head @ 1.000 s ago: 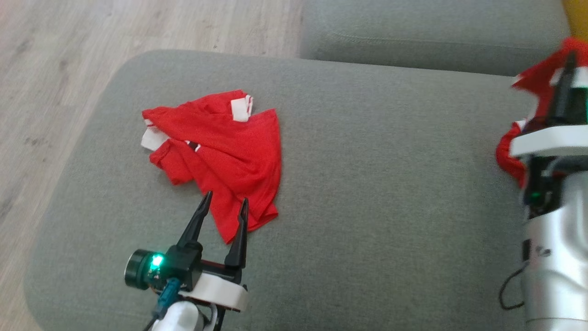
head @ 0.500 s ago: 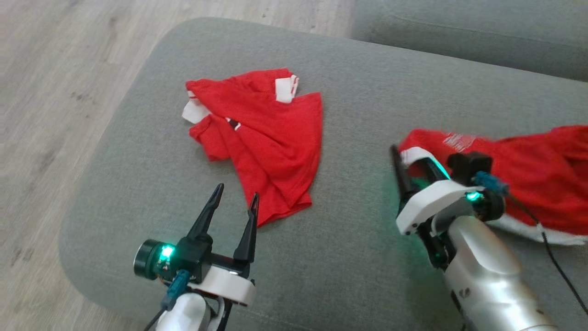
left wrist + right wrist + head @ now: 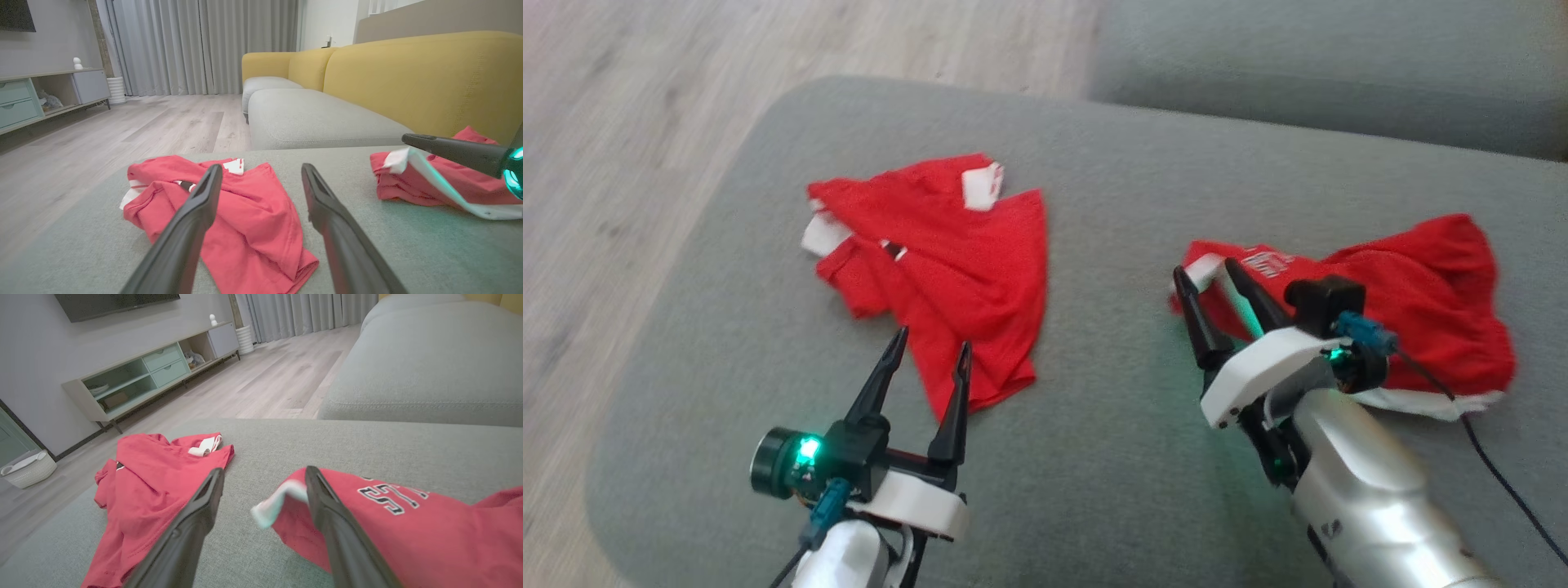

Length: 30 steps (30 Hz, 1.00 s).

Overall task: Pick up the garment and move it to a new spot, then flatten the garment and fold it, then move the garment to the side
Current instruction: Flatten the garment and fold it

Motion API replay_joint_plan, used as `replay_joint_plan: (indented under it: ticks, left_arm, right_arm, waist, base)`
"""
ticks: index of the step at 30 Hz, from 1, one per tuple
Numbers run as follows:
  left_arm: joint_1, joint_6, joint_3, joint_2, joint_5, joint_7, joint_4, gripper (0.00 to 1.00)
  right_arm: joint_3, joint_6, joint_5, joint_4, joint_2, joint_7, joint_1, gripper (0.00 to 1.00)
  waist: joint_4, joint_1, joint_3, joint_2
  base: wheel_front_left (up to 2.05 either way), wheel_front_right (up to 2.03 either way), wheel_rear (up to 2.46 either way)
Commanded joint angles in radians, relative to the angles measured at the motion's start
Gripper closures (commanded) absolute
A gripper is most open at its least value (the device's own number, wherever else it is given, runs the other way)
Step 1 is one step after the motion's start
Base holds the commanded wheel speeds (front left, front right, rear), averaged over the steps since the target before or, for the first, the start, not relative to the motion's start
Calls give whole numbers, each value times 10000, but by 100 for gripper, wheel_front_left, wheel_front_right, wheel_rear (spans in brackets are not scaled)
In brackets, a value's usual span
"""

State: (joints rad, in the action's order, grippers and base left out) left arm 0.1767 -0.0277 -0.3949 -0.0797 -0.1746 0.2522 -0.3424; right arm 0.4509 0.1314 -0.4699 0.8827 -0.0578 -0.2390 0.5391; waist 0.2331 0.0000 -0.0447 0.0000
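A crumpled red garment [image 3: 1413,278] with white trim and dark lettering [image 3: 388,496] lies on the right part of the grey cushion [image 3: 1160,490]. My right gripper [image 3: 1205,271] stands open at the garment's left end. In the right wrist view, a white hem corner [image 3: 278,498] pokes into the gap between my right gripper's [image 3: 263,473] fingers. A second red garment [image 3: 947,269] lies bunched on the cushion's left half. My left gripper [image 3: 933,340] hovers open over this garment's near corner, holding nothing. In the left wrist view, my left gripper [image 3: 260,167] points at that second garment [image 3: 245,212].
A second grey cushion [image 3: 1298,82] adjoins at the back right, with a yellow sofa back [image 3: 429,77] behind it. Wood floor [image 3: 621,122] lies to the left past the cushion's rounded edge. A TV cabinet [image 3: 143,375] and a white basket [image 3: 28,471] stand across the room.
My right arm swung in from the far right with the lettered garment, lowered it onto the cushion and opened its jaws, letting go. The head camera shifted. My left gripper stayed open.
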Motion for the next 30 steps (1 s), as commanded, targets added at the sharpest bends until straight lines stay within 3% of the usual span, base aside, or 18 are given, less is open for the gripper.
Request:
replay_joint_plan:
  ticks: [1, 7, 11, 14, 20, 25, 30]
  left_arm:
    - [232, -53, 390, -80, 119, 95, 347, 0]
    - [154, -102, 516, -115, 88, 95, 471, 0]
    - [175, -166, 632, -93, 49, 95, 628, 0]
    - [180, -178, 702, -63, 10, 95, 721, 0]
    - [130, -166, 827, 49, -121, 95, 834, 0]
    - [163, -119, 789, 108, -96, 95, 850, 0]
    - [363, -36, 787, 138, -2, 95, 832, 0]
  right_arm:
    - [265, -7, -29, -411, 76, -135, -23, 0]
    - [-84, -7, 762, -928, 76, -178, -498, 0]
    - [-1845, -7, 2036, -1721, 74, -218, -937, 0]
    - [-3268, -7, 2881, -3140, 74, -223, -1704, 0]
    - [-4807, -7, 3164, -5407, 75, -225, -3974, 0]
    - [-5239, -7, 3248, -5766, 75, -226, -4652, 0]
    - [-5783, -7, 3309, -5324, 75, -181, -4162, 0]
  waist:
    - [-473, 0, 387, 0]
    - [-1186, 0, 711, 0]
    - [-1600, 0, 713, 0]
    - [-1871, 0, 653, 0]
    - [-2290, 0, 458, 0]
    - [-2420, 0, 176, 0]
    - [-2350, 0, -246, 0]
  base:
    - [0, 0, 0]
    - [0, 0, 0]
    - [0, 0, 0]
    - [0, 0, 0]
    - [0, 0, 0]
    - [0, 0, 0]
    - [0, 0, 0]
